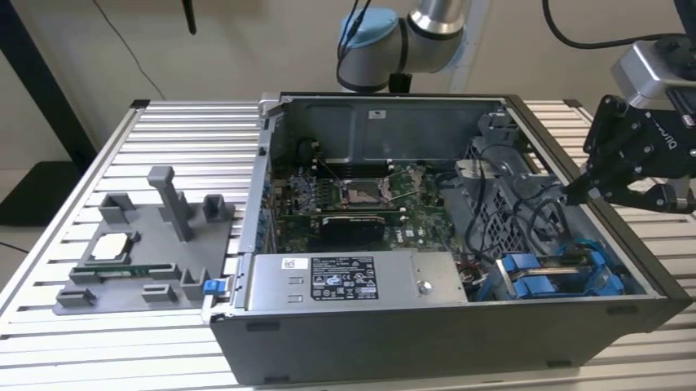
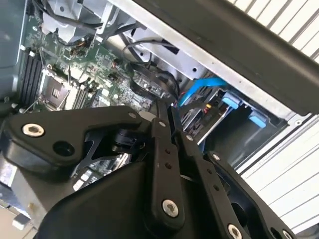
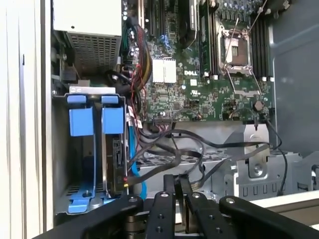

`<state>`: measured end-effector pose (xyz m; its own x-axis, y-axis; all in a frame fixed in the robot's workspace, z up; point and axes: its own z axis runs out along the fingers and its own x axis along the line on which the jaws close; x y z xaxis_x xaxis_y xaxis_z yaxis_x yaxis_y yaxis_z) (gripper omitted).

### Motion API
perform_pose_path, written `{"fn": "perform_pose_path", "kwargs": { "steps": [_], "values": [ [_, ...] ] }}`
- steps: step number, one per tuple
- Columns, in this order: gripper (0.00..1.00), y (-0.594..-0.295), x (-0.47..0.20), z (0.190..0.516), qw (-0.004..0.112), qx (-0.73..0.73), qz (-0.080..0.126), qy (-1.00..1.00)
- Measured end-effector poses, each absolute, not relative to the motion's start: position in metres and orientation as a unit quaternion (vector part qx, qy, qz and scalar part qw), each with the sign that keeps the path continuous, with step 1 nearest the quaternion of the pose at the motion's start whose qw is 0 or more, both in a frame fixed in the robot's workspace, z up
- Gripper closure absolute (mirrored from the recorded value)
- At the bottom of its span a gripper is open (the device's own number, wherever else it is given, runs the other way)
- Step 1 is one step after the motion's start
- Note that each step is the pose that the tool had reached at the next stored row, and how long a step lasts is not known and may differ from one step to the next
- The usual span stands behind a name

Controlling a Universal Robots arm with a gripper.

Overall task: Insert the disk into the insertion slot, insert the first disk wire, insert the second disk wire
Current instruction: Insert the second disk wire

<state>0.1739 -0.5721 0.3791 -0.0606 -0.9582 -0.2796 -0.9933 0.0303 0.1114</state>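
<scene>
While tool (image 3: pixel 178 185) hovers shut, insertion slot (image 3: pixel 94 144) beside cables (image 3: pixel 174 149)

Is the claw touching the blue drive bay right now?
Apart. In the first wrist view the claw sits over the cables, with the bay well off to one side.

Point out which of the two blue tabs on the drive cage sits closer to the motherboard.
This blue tab, right beside the cable bundle; the other tab sits against the case wall.
</scene>
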Motion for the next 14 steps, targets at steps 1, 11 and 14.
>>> {"fn": "perform_pose_path", "kwargs": {
  "steps": [1,11,14],
  "values": [
    [1.00,-0.573,0.172,0.380,0.063,-0.682,0.139,0.715],
    [1.00,-0.577,0.158,0.381,0.033,-0.683,0.118,0.720],
    [1.00,-0.577,0.155,0.381,0.023,-0.683,0.112,0.721]
  ]
}}
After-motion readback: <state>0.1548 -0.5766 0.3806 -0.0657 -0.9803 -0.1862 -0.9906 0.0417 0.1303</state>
